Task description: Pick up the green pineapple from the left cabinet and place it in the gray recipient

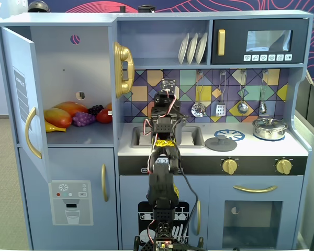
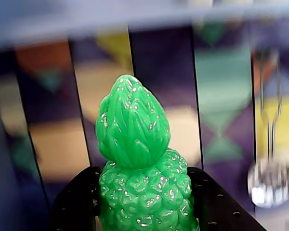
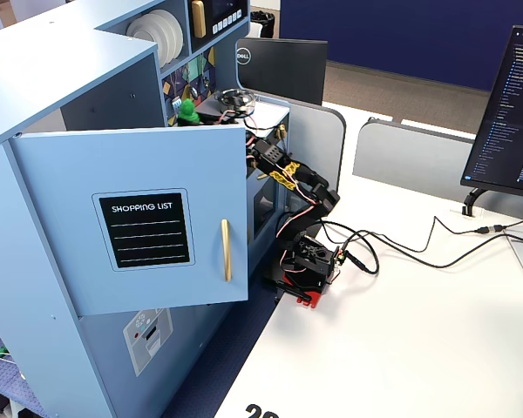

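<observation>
Tool: the tool (image 2: 144,202) is clamped on the green pineapple (image 2: 137,159); in the wrist view its two black fingers (image 2: 74,202) press against the fruit's bumpy body from both sides.
Green pineapple: upright in the grip, leafy top pointing up, filling the middle of the wrist view; in a fixed view it shows as a small green spot (image 3: 188,110) above the toy kitchen's counter, past the top edge of the open door.
Arm: in a fixed view the black arm (image 1: 161,172) rises from its base in front of the toy kitchen and reaches up over the sink (image 1: 191,137), in front of the coloured tile backsplash (image 1: 146,86).
Left cabinet: the left cabinet (image 1: 89,63) stands open, its blue door (image 1: 21,99) swung out to the left of that view; a round hole shows high in its back wall.
Inside the cabinet: orange and yellow toy fruit (image 1: 60,116), a purple grape bunch (image 1: 83,118) and a red piece (image 1: 104,115) lie on the shelf.
Counter: a shiny lidded pot (image 1: 270,127) sits at the right end; a gray lid-like disc (image 1: 220,143) lies right of the sink.
Wall: utensils (image 1: 199,107) hang on the backsplash; blurred ones appear at the right of the wrist view.
Gray recipient: in a fixed view it shows in the sink, partly hidden behind the arm.
Worktop: the white worktop (image 3: 436,331) carries the arm's base (image 3: 309,266) and cables.
</observation>
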Available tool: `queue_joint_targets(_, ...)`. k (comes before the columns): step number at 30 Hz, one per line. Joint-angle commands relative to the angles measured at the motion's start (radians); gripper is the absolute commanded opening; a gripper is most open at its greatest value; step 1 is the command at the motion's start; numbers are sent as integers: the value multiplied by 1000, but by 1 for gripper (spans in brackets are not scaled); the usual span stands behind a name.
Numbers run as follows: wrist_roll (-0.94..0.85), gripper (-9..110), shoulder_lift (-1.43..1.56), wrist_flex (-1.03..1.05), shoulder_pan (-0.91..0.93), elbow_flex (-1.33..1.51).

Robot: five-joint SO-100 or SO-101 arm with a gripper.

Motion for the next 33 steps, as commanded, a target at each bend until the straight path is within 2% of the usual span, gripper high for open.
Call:
queue_joint_targets(1,-29,0,-74,78,26,-124)
queue_joint_targets(5,-40,2,-80,193,11,-126)
queue_joint_targets(10,34,36,-100,189,43,-120)
queue_joint_targets(12,48,41,-103,158,49,-133)
queue_joint_targets(15,20,36,-49,184,52,-163)
queue_joint_targets(18,26,29,109,376,63,-137)
queue_joint_targets(20,44,24,259,566,78,-32)
queue_joint_targets(23,-92,17,485,772,110,216)
queue_joint_targets(28,-133,1,701,996,64,460)
queue_joint_targets(31,-126,0,727,1092,2,548)
queue_joint_targets(33,-132,0,741,1080,-12,658)
